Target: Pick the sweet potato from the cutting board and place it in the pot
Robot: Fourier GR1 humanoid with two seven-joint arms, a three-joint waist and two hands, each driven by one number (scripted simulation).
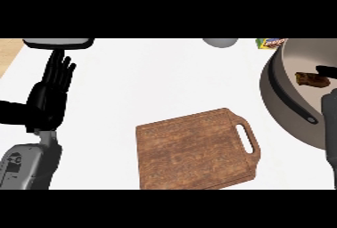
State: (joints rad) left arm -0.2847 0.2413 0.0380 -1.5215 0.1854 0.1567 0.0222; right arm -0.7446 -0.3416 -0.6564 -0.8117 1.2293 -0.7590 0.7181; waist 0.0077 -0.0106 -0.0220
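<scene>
The wooden cutting board lies at the lower middle of the white counter, handle hole to the right, with nothing on it. The brown sweet potato lies inside the big grey pot at the right edge. My right hand shows only as a black sliver over the pot, just right of and above the sweet potato; its grey forearm runs up along the right edge. My left hand rests open at the left, fingers pointing up, far from the board.
A light grey object sits at the top left, just above my left hand. A grey rounded thing and a small colourful packet stand at the far edge near the pot.
</scene>
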